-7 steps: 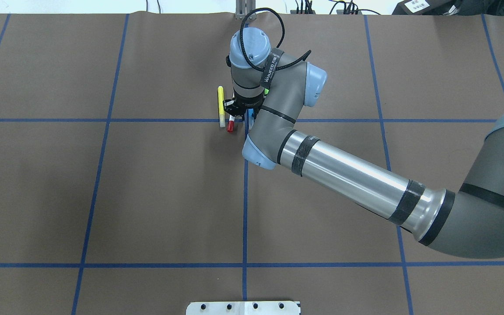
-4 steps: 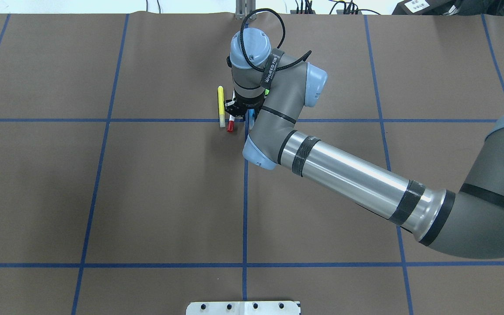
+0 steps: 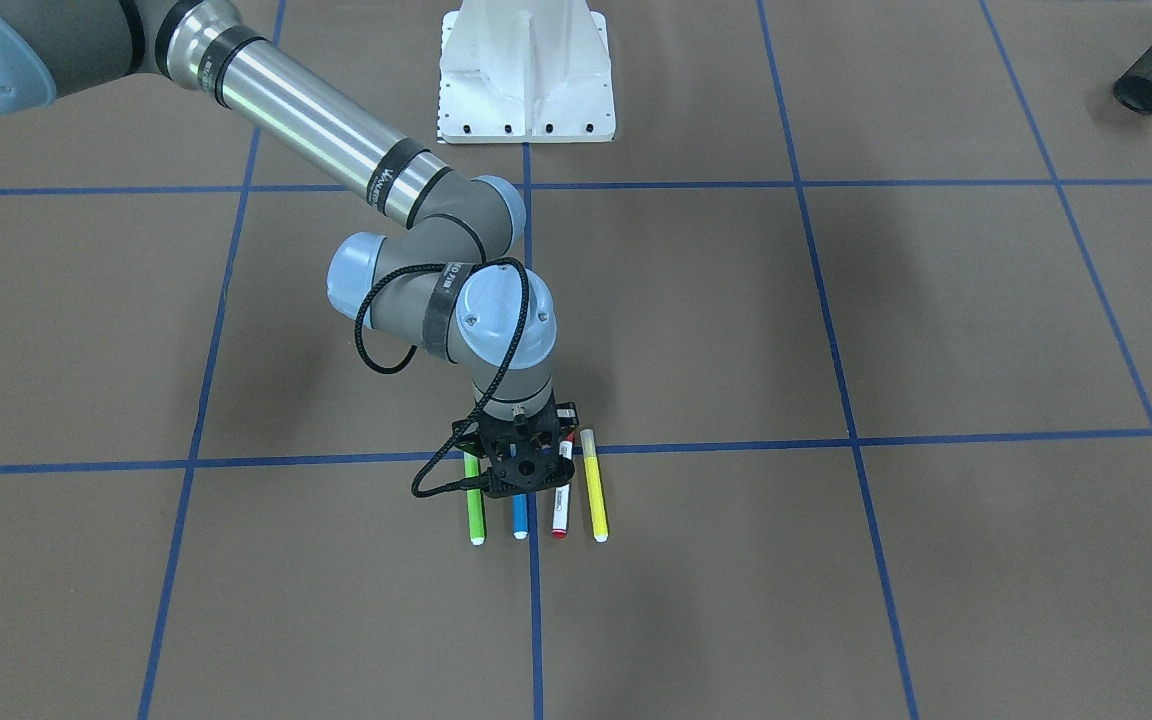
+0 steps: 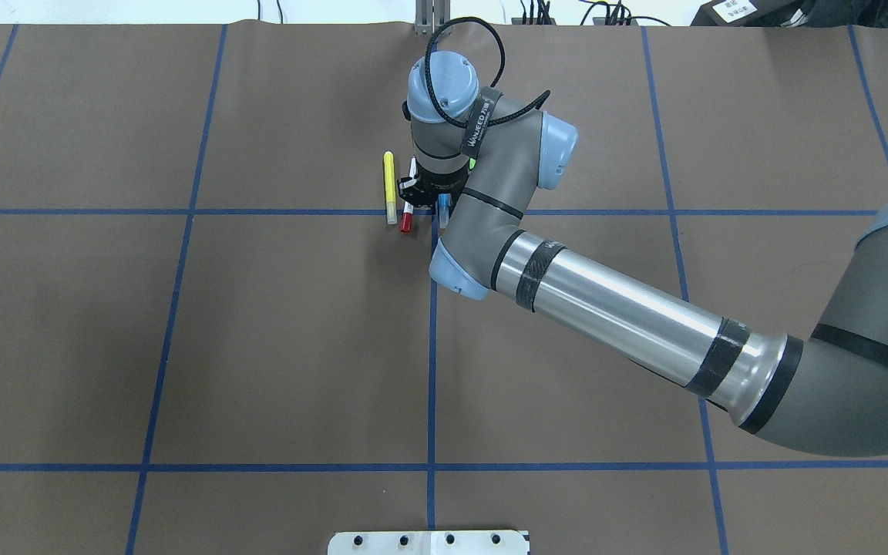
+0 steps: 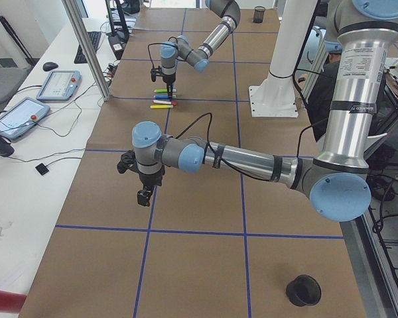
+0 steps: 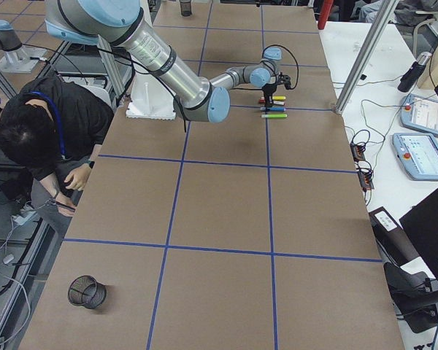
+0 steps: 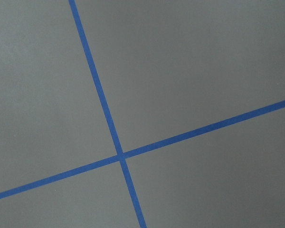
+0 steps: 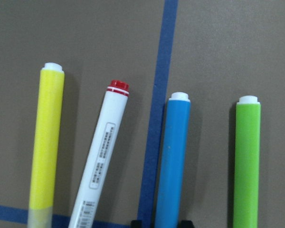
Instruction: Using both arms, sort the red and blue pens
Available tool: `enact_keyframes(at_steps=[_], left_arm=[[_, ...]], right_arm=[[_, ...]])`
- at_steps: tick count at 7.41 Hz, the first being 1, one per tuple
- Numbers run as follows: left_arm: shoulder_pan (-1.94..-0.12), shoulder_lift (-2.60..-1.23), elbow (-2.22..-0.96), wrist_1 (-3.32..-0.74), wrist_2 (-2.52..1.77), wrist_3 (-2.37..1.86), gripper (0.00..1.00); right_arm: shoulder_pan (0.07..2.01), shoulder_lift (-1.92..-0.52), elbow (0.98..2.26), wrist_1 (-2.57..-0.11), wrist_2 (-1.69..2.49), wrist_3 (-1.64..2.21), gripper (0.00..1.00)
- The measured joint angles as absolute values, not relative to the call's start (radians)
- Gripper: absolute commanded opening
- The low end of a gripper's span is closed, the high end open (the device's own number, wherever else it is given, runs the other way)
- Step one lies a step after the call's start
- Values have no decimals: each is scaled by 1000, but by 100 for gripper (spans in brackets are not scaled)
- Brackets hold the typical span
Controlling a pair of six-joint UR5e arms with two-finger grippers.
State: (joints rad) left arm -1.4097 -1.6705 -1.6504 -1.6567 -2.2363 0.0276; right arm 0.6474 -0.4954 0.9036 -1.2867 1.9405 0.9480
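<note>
Several pens lie side by side near the table's far middle. The blue pen (image 8: 173, 156) has a white end and lies just right of a blue tape line. The red pen (image 8: 102, 166), white-barrelled with a red end, lies left of it. My right gripper (image 3: 522, 488) hangs point-down over the row, part shut, with a black fingertip (image 8: 136, 222) on each side of the blue pen (image 3: 520, 520). The red pen (image 3: 561, 515) lies free beside it. My left gripper (image 5: 144, 196) hovers above bare table far from the pens; it is empty, but I cannot tell whether it is open or closed.
A yellow pen (image 8: 46, 142) and a green pen (image 8: 247, 161) flank the two task pens. Black mesh cups (image 5: 302, 290) (image 6: 87, 292) stand near the table's ends. The white pedestal (image 3: 526, 70) is at the robot side. A person (image 6: 44, 124) bends beside the table.
The right wrist has shifted slightly to the right over the pens, so more of the blue pen's cap shows beside the gripper. The pens have not moved.
</note>
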Motion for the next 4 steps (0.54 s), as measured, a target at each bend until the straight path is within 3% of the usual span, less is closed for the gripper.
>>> enact_keyframes(at_steps=[1, 4], left_arm=[[-1410, -1671, -1651, -1657, -2236, 28, 100], [-1410, -1671, -1651, -1656, -2235, 27, 100]], right_arm=[[647, -496, 904, -1287, 1940, 948, 0], [649, -497, 904, -1288, 1942, 947, 0]])
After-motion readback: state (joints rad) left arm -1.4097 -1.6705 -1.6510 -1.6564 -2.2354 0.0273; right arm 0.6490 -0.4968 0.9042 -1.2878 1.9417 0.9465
